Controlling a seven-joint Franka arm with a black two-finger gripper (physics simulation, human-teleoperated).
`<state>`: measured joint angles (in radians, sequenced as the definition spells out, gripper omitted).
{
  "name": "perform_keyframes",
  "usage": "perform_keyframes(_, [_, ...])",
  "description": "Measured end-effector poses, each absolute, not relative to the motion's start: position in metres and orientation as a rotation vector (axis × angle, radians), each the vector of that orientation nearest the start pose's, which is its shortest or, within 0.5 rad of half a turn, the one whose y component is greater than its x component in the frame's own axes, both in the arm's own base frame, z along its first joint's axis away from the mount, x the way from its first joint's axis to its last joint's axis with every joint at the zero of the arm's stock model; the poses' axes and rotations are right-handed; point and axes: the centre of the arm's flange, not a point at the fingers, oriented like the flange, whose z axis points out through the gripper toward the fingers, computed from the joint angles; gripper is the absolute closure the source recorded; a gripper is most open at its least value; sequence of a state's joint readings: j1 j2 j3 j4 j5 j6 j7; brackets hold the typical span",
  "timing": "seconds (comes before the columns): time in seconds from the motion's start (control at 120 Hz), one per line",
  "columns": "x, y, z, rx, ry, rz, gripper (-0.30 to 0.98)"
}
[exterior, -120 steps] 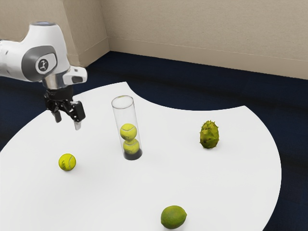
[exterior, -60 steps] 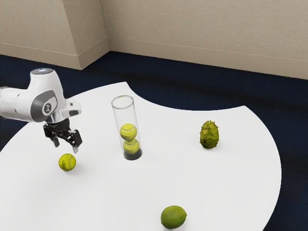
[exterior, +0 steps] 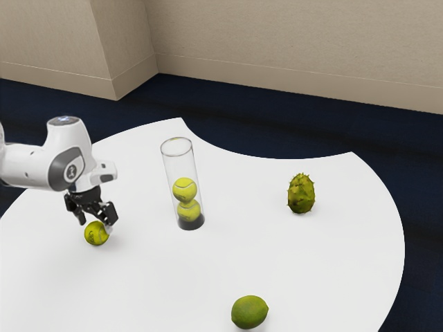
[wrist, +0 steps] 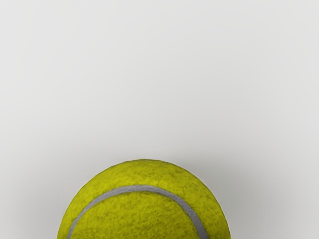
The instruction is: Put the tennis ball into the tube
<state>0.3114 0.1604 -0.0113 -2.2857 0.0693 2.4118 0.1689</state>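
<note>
The loose tennis ball (exterior: 97, 234) is seen on the white table (exterior: 159, 283), on the exterior view's left of the clear tube (exterior: 166, 162) and a little nearer the camera than its base. The ball is straddled from above by the black gripper (exterior: 96, 226), whose fingers are spread about as wide as the ball, one to each side of its upper part; no firm grip is shown, and the ball is not lifted. The hand is held low and pointed down, its wrist bent below the white arm (exterior: 28, 166), which is brought in from the exterior view's left, with the forearm carried nearly level, on the side of the ball away from the tube. In the wrist view, the ball's fuzzy yellow-green top, crossed by a curved grey seam, is seen close under the hand. The tube is stood upright with its mouth uncovered, and inside it an upper ball (exterior: 185, 189) is rested on a lower ball (exterior: 188, 211), above the dark base. On the exterior view's right of the tube, a spiky green fruit (exterior: 301, 194) is placed well apart from it; a lime (exterior: 249, 312) is laid nearer the camera than the tube, also toward the exterior view's right.
</note>
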Motion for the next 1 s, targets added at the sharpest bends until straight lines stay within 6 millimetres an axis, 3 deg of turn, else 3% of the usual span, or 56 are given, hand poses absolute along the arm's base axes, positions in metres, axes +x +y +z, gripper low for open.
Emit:
perform_keyframes(0.367, [0.497,0.155,0.256,-3.117,-0.116,0.124,0.00])
perform_keyframes(1.0, [0.502,0.163,0.250,-3.111,-0.113,0.094,0.26])
